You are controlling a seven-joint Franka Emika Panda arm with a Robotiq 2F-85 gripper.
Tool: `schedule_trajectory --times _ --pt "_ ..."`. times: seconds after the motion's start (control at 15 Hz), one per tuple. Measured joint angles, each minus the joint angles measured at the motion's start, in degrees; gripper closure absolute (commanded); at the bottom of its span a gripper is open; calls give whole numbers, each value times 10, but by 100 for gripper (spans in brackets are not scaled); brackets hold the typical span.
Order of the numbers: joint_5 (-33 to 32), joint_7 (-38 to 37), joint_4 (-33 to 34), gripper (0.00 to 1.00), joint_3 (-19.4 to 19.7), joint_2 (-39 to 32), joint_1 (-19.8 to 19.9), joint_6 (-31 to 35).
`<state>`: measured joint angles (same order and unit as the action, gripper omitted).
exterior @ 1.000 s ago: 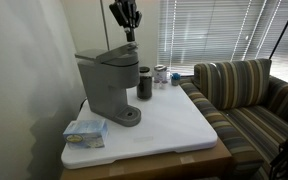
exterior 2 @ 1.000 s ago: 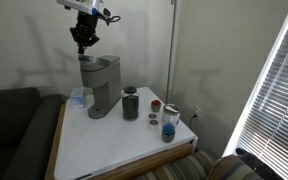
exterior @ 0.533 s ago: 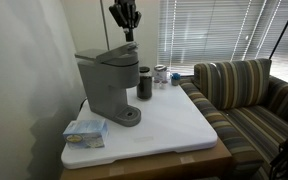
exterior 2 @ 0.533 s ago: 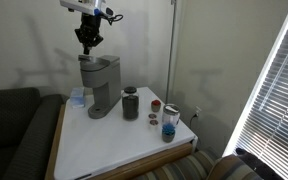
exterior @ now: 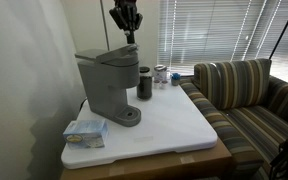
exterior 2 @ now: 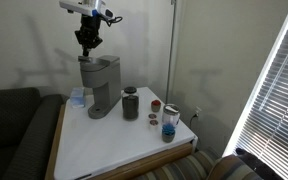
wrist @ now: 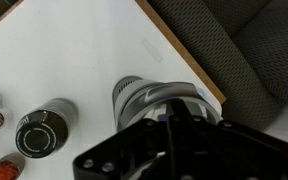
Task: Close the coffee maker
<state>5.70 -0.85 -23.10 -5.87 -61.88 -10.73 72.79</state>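
Grey machine: the coffee maker (exterior: 109,85) (exterior 2: 101,85) (wrist: 156,100) stands straight below the gripper, with its lid partly raised.
Gripper: the gripper (exterior: 131,37) (exterior 2: 87,46) (wrist: 174,125) hangs in the air just above the lid, its fingertips touching the lid's front end. Its fingers are pressed together and it carries nothing.
Open room: there is free air all round the gripper except at the lid. Bare white table top (exterior: 179,125) spreads out below it and away from the machine.
Edges: in the wrist view the table's wooden edge (wrist: 184,62) runs diagonally just beyond the machine, and sofa cushion (wrist: 249,50) lies past it.
Containers: a dark tumbler (exterior: 144,83) (exterior 2: 131,103) (wrist: 44,127) with its lid on stands near the machine's base. Small cups (exterior: 161,75) (exterior 2: 169,122) stand farther out, and one seems to hold something blue.
Flat item: a blue packet (exterior: 85,131) lies beside the base.
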Motion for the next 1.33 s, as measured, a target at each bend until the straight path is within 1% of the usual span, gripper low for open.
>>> schedule_trajectory --times 0.33,0.6,1.0,1.33 --pt "0 -22 -4 100 0 0 0 -21" --pt "0 -37 -6 100 0 0 0 -54" --pt "0 -35 -12 100 0 -3 0 -94" --pt "0 -17 -13 100 0 -19 -2 -100"
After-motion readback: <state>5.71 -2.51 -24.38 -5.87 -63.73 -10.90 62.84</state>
